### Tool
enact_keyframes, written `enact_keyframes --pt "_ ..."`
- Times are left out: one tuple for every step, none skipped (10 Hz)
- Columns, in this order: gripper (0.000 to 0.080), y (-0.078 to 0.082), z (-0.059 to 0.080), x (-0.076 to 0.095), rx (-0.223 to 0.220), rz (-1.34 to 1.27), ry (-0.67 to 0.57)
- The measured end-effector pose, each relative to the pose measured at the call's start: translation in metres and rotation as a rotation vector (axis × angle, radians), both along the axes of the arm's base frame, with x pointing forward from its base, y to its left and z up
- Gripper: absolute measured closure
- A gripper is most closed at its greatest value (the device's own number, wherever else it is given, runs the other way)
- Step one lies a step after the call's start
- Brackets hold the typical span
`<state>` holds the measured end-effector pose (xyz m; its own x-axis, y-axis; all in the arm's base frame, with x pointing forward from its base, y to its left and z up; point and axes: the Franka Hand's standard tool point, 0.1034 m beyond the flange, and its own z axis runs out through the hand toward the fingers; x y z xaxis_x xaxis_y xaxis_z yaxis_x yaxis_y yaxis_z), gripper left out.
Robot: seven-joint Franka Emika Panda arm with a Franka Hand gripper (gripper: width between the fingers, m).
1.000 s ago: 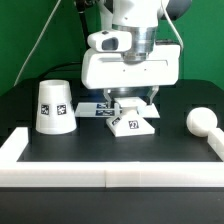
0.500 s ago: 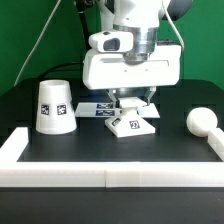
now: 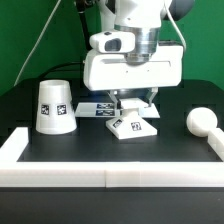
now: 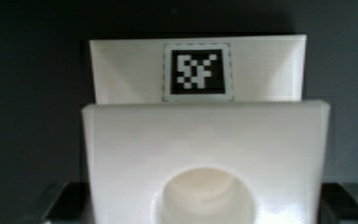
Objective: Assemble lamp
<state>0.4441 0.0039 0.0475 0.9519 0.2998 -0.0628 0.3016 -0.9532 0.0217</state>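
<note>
The flat square lamp base (image 3: 134, 126) sits mid-table with a tag on its front. My gripper (image 3: 133, 102) is right above it, its jaws closed on the base's two sides. In the wrist view the base (image 4: 202, 130) fills the picture, its round socket near the edge, with dark fingers (image 4: 60, 198) against both sides. The tapered shade (image 3: 53, 106) stands upright at the exterior view's left. The ball-headed bulb (image 3: 203, 123) lies at the exterior view's right.
The marker board (image 3: 92, 108) lies flat just behind and left of the base. A white raised border (image 3: 110, 177) runs along the table's front, with corner pieces at both ends. A green backdrop stands behind.
The base has shifted a little toward the front and turned slightly in my jaws. The shade and the bulb have not moved.
</note>
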Motion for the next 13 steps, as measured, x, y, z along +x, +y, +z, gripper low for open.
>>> enact_keyframes --pt "0.0265 0.003 0.001 0.017 0.000 0.006 -0.009" --pt "0.0265 0.005 0.002 0.028 -0.001 0.009 -0.015" --pt "0.0265 0.008 0.002 0.042 -0.001 -0.002 -0.021" --pt "0.0265 0.016 0.001 0.058 -0.001 -0.033 -0.036" --pt "0.0265 0.023 0.001 0.069 0.000 -0.046 -0.049" --pt "0.0265 0.032 0.001 0.081 -0.001 -0.122 -0.063" --pt "0.0265 0.041 0.001 0.092 0.003 -0.234 -0.074" --pt "0.0265 0.050 0.002 0.101 0.005 -0.345 -0.074" --pt "0.0265 0.059 0.002 0.109 0.010 -0.446 -0.072" --pt "0.0265 0.065 0.002 0.114 0.011 -0.451 -0.076" --pt "0.0265 0.072 0.002 0.122 0.013 -0.452 -0.084" --pt "0.0265 0.078 0.002 0.129 0.016 -0.438 -0.095" --pt "0.0265 0.083 0.002 0.134 0.019 -0.426 -0.101"
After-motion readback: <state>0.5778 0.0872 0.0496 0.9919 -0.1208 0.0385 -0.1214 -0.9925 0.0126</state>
